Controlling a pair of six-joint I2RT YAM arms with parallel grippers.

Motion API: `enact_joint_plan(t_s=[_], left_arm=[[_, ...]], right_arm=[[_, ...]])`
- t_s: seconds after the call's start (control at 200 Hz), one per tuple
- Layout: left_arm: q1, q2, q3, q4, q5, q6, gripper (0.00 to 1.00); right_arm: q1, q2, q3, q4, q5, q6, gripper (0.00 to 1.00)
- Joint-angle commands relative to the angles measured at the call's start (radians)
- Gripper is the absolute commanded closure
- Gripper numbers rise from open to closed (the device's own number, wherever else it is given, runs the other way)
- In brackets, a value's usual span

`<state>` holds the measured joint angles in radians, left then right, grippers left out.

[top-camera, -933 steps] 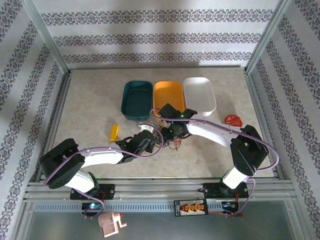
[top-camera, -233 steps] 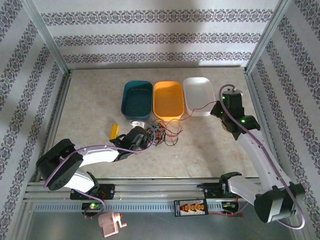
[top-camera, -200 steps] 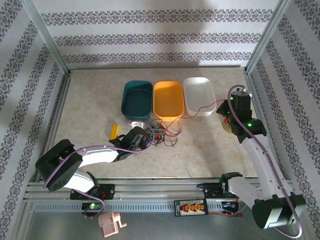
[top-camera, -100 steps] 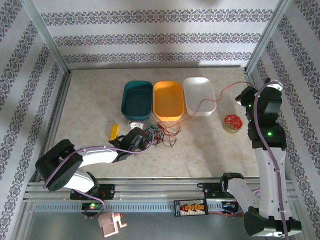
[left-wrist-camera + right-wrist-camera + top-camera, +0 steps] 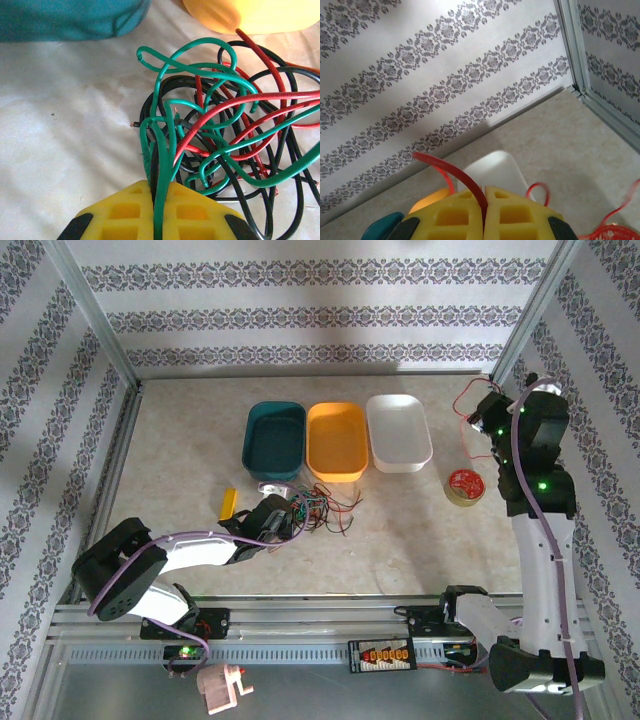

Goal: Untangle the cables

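Red, green and black cables [image 5: 322,508] lie in a tangled heap on the beige table [image 5: 180,440], just in front of the teal tray [image 5: 274,440] and the orange tray [image 5: 336,440], with a white tray [image 5: 398,432] beside those. The left gripper [image 5: 290,515] sits low at the heap's left edge, its yellow fingers [image 5: 125,210] pressed together on a green cable [image 5: 161,165]. That cable runs up out of the closed jaws and loops into the knot directly ahead, and a dark strand lies against it where it enters the jaws. Seen from the left wrist, the knot sits right at the fingertips, with red and black loops spreading to the right toward the orange tray's rim. Far across the table, the right gripper [image 5: 478,420] is raised near the back right corner, beyond the white tray, with a small red roll [image 5: 463,483] on the table nearby. Its jaws are clamped on a red cable [image 5: 451,170], which in the right wrist view arcs up and to the left out of the seam between the fingers. A further thin red loop curls just to the right of them. This strand hangs beside the right gripper, well apart from the heap at the other arm. A yellow block [image 5: 229,503] lies left of the left gripper.
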<state>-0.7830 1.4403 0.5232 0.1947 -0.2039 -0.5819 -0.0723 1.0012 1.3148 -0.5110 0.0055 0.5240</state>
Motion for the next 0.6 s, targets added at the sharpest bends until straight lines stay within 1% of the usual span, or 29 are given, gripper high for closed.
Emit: enact_joint_plan(t_s=[0.0, 0.135, 0.33, 0.455, 0.595], left_arm=[[0.014, 0.020, 0.010, -0.021, 0.036, 0.029, 1.00], [0.014, 0.027, 0.011, -0.006, 0.052, 0.035, 1.00], [0.013, 0.026, 0.007, 0.012, 0.054, 0.035, 1.00], [0.013, 0.026, 0.007, 0.015, 0.056, 0.039, 1.00], [0.013, 0.028, 0.006, 0.020, 0.059, 0.039, 1.00]], right_arm=[[-0.001, 0.042, 0.070, 0.011, 0.016, -0.048, 1.00], [0.006, 0.124, 0.156, 0.031, 0.024, -0.066, 1.00], [0.063, 0.258, 0.233, 0.057, 0.031, -0.099, 1.00], [0.096, 0.337, 0.252, 0.065, 0.045, -0.109, 1.00], [0.122, 0.407, 0.227, 0.066, 0.082, -0.110, 1.00]])
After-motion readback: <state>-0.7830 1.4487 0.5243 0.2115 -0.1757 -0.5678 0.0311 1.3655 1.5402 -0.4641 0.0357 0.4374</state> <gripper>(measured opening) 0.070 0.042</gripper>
